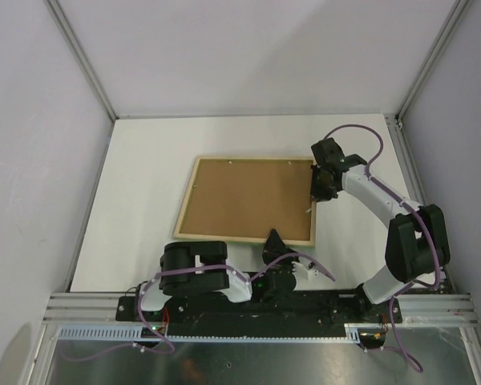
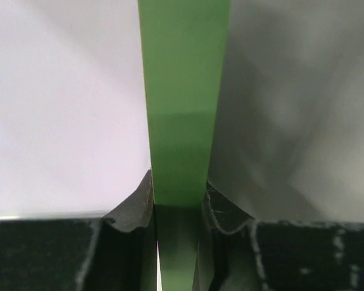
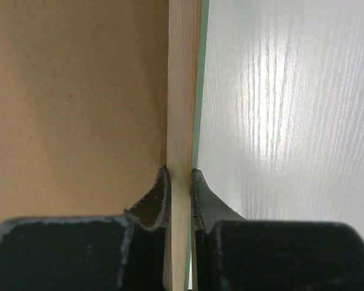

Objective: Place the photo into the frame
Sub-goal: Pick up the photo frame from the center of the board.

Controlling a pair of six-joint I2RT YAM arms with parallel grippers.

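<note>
Left gripper (image 2: 178, 182) jaws clamp frame's (image 2: 182, 91) green rail | right gripper (image 3: 179, 171) jaws clamp its wooden rail

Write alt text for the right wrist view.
The right tool is shut on the pale wood rail of the frame, which runs straight up the middle of the view. Brown backing board fills the left side; the white table fills the right.

No writing, label, brand mark, number or sign can be read in any of the three views. The frame (image 1: 224, 237), its backing board (image 1: 248, 199) and the counter (image 1: 160, 160) show only plain, unmarked surfaces.
</note>
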